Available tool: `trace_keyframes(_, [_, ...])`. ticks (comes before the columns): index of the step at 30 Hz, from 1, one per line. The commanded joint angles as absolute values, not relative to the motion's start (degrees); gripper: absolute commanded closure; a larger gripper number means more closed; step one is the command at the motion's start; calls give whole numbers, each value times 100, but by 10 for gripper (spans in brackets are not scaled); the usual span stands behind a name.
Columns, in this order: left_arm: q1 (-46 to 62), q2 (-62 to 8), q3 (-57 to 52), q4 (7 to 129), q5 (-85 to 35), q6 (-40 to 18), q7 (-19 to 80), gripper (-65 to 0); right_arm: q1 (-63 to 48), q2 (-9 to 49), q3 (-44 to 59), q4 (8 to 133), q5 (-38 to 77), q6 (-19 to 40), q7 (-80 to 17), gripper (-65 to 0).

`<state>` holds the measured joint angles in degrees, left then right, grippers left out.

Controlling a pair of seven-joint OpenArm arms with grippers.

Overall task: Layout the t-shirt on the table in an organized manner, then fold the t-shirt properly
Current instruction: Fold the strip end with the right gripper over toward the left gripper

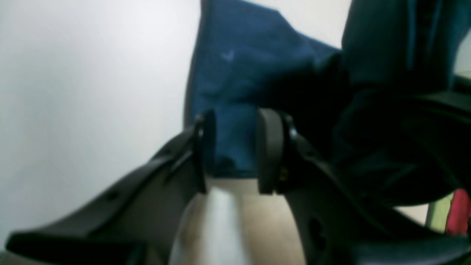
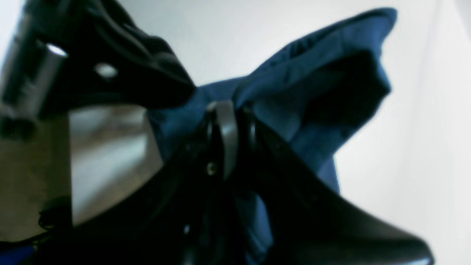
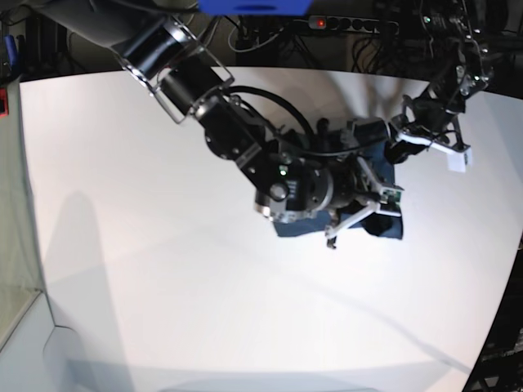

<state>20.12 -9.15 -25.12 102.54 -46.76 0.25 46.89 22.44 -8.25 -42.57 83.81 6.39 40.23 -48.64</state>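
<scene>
The navy t-shirt lies bunched on the white table, right of centre. My right gripper reaches in from the upper left and holds part of it up, well above the table. In the right wrist view that gripper is shut on a fold of the t-shirt, which rises in a peak behind the fingers. My left gripper is at the shirt's far right corner. In the left wrist view its fingers stand apart, with a flat edge of the t-shirt showing in the gap.
The right arm's bulky links cross the table from the upper left and hide part of the shirt. A power strip and cables lie beyond the far edge. The table's curved right edge is well away from the shirt.
</scene>
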Motion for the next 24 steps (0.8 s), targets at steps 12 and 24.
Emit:
trace_keyframes(12, [2185,-963,-3415,10299,-4673,31,4558,-187,2448,-900,-4224,8479,716,4000,-4716,0])
trace_keyframes(24, [1226,-1015,-2712,8646,-4532,22,4558,-188,2378,-900,-4242,8488,725,4000,-4673,0])
